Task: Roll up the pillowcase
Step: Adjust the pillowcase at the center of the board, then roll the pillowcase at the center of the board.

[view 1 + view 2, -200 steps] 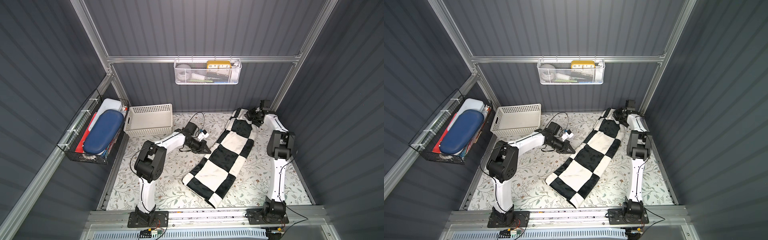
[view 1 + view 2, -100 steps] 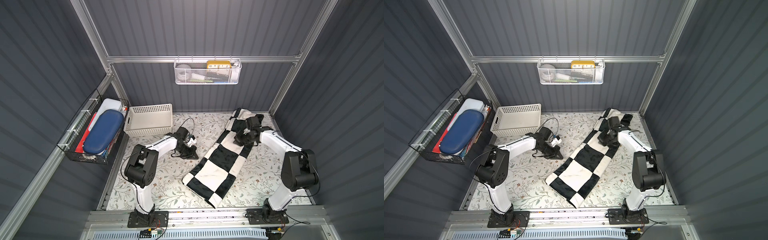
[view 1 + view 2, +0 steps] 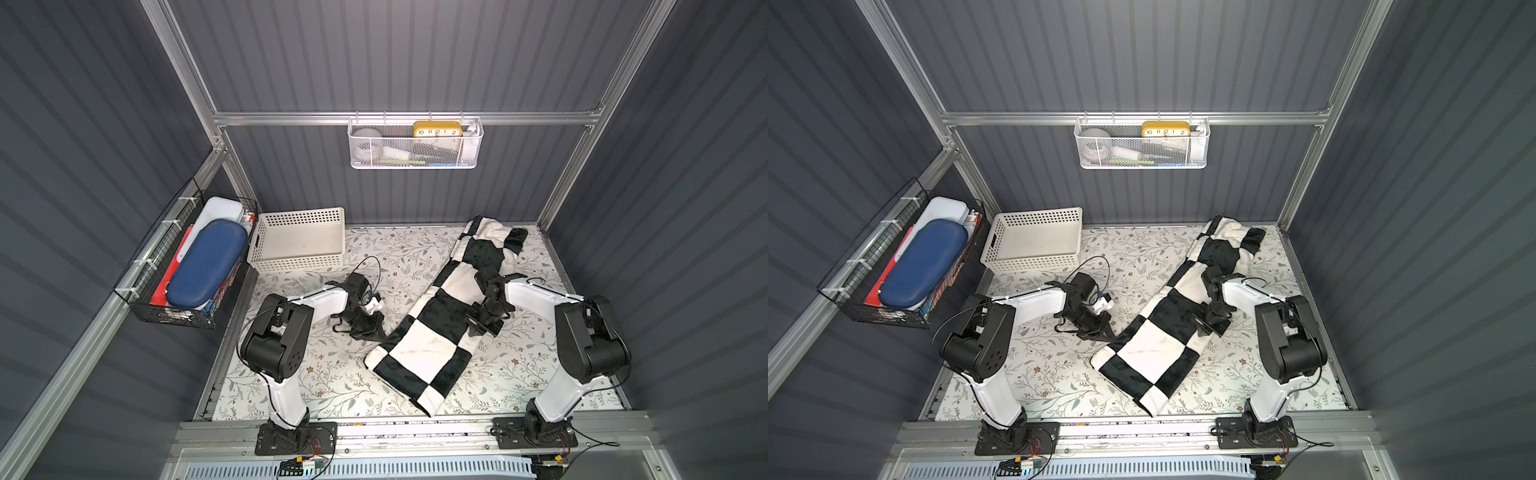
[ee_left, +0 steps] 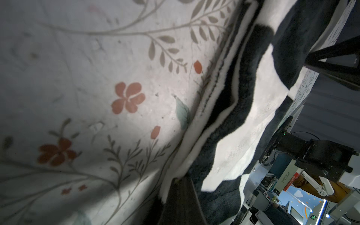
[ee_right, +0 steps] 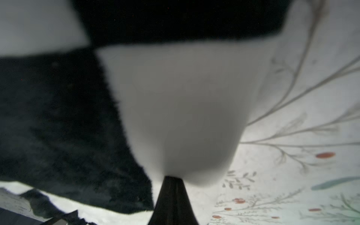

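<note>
The left pincer (image 3: 376, 330) had pulled nearer and sat shut at the left edge of the pillowcase (image 3: 432, 345). The pillowcase lay long and flat on the worktop (image 3: 324, 374), not rolled yet. The right pincer (image 3: 481, 327) had come down from the far end to the right edge and shut too. I could not tell if either one pinched the cloth.

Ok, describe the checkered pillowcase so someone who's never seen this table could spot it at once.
Look at the floral-print table cover. Stretched diagonally across it, from the back right corner toward the front edge, lies the pillowcase, a long plush cloth. Only it has big black and white squares; the white perforated basket nearby is plain.
</note>
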Robot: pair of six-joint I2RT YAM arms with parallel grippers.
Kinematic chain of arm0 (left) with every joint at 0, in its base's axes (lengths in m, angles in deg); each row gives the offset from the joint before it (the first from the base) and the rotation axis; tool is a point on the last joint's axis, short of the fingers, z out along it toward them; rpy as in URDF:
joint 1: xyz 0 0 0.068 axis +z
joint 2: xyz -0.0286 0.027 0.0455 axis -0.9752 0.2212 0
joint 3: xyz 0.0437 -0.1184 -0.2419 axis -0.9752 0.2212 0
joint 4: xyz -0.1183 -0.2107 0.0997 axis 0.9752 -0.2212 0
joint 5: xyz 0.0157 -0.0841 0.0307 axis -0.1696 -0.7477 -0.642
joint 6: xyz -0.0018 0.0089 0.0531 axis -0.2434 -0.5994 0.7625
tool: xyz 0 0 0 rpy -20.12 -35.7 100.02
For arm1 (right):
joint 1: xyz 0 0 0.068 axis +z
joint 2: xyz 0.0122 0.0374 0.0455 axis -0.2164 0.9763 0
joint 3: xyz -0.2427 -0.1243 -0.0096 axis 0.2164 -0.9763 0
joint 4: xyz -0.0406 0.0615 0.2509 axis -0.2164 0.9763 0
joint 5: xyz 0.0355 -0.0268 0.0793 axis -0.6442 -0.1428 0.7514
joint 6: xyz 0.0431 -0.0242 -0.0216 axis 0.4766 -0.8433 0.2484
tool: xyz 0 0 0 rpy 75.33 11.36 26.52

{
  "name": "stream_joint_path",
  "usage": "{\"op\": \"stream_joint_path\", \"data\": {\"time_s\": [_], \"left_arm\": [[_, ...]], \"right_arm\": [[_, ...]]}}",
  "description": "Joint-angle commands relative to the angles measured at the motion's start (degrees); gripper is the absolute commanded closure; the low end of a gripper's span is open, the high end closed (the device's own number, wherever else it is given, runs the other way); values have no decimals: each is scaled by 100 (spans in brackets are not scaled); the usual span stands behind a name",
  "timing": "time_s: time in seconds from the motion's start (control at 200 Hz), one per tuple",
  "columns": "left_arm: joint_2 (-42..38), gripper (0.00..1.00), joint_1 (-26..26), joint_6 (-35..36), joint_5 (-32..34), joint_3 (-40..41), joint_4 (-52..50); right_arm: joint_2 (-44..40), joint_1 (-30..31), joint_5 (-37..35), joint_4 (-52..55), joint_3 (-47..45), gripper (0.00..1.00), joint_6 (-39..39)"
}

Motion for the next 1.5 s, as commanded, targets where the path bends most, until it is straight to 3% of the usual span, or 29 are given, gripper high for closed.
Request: {"op": "stream_joint_path", "data": {"time_s": [0.0, 0.395, 0.555, 0.66, 0.675, 0.71, 0.775, 0.945, 1.121, 1.281, 1.496], "left_arm": [[162, 100, -118, 173, -316, 28, -1], [575, 100, -1051, 73, -1125, -608, 43], [526, 100, -1096, 75, -625, -1152, -267], [147, 100, -1086, 34, -280, -1264, -417], [93, 100, -1093, 30, -293, -1253, -430], [-38, 89, -1091, 22, -329, -1205, -473], [-283, 80, -1095, -10, -473, -1031, -538], [-778, 44, -1104, 51, -1150, -405, -565], [-858, 33, -1152, 176, -1580, -46, -628], [-736, 30, -1420, 103, -2072, 302, -456], [-498, 26, -1771, -139, -1611, 326, -292]], "right_arm": [[410, -344, -340, 366, 400, 100, -259], [1584, -995, -726, 1206, 2630, 100, -1224], [1583, -1023, -566, 1474, 3066, 100, -1372], [863, -984, -620, 1628, 2748, 100, -1383], [720, -969, -652, 1672, 2678, 96, -1379], [369, -925, -778, 1805, 2486, 86, -1331], [-360, -823, -810, 1983, 1966, 81, -1192], [-2093, -225, -442, 2404, 100, 64, -450], [-3557, -56, -122, 2680, -1179, 54, 85], [-3714, -33, -6, 2851, -1448, 50, 55], [-2971, -110, 79, 2123, -1906, 44, -241]]}}
